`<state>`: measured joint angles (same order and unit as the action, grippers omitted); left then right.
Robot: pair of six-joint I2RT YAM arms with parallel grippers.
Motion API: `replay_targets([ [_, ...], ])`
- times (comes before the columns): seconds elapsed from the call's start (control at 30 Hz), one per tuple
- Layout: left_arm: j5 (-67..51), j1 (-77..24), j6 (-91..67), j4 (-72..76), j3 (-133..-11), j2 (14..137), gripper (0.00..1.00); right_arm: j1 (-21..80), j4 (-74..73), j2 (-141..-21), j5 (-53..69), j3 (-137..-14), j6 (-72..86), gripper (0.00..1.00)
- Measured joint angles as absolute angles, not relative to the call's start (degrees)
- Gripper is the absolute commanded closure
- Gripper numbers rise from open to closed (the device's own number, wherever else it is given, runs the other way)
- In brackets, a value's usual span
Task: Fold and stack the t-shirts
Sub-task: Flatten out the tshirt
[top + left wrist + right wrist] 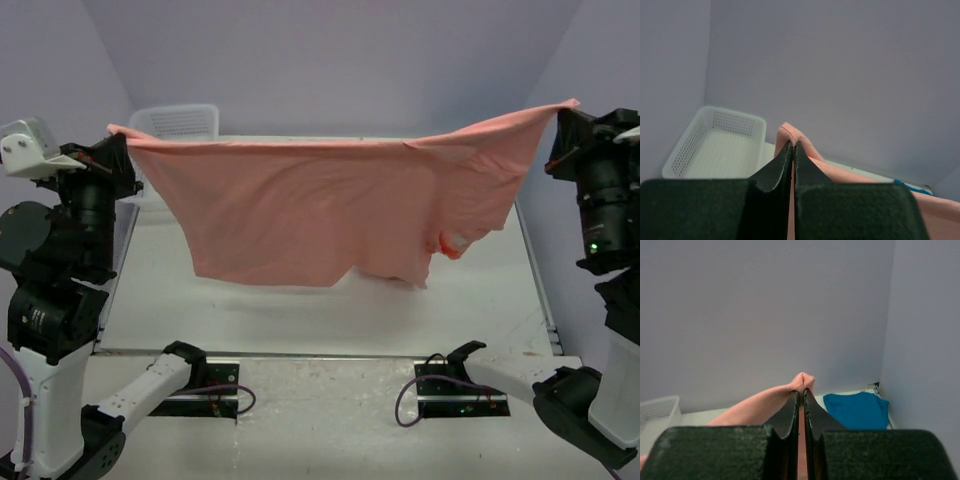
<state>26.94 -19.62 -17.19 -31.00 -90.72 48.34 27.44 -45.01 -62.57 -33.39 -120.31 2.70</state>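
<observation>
While both arms stand raised at the two sides of the overhead view, we find the pink shirt (pixel 320 215) stretched between them, hanging clear of the table (pixel 300 320) across the middle of the frame. The left gripper (pixel 118 150), at the upper left of that frame, is clamped on one corner of the pink shirt. Its wrist view shows the two dark fingers (pixel 775 170) pressed together with a fold of pink cloth pinched at their tips. The right gripper (pixel 560 120), at the upper right, is clamped on the opposite corner, and its wrist view shows the same: fingers together, a small peak of pink cloth above the tips. We note that the top edge of the shirt runs nearly level between the grippers, rising slightly toward the right. The lower edge hangs uneven, with a small white label (pixel 455 241) showing near the lower right of the cloth. The blue shirt (pixel 857 410) lies on the table in a far corner, at the lower right of the right wrist view. A white basket (pixel 180 120) sits at the upper left of the overhead view, behind the pink shirt's left end, by the back wall
</observation>
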Motion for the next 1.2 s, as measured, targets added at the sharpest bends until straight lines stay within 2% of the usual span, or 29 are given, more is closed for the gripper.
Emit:
replay_targets([
  [0.13, 26.11, -19.64, -15.49, -30.13, -96.84, 49.12, 1.00, 27.73, -45.41, -62.46, -31.97, -127.76, 0.03, 1.00],
  [0.3, 23.83, -19.66, -15.31, -29.58, -98.45, 49.36, 1.00, 27.86, -45.50, -62.43, -29.71, -133.29, -1.56, 1.00],
  [0.77, 20.38, -19.64, -15.40, -34.28, -100.47, 54.33, 1.00, 28.23, -48.95, -62.26, -24.43, -130.74, -2.20, 1.00],
  [1.03, 23.94, -19.64, -15.88, -32.71, -87.07, 64.34, 1.00, 27.92, -47.94, -76.16, -24.49, -128.51, -3.51, 1.00],
  [1.2, 24.16, -19.64, -15.88, -34.87, -85.78, 70.48, 1.00, 27.66, -49.78, -86.46, -24.40, -130.10, -4.97, 1.00],
])
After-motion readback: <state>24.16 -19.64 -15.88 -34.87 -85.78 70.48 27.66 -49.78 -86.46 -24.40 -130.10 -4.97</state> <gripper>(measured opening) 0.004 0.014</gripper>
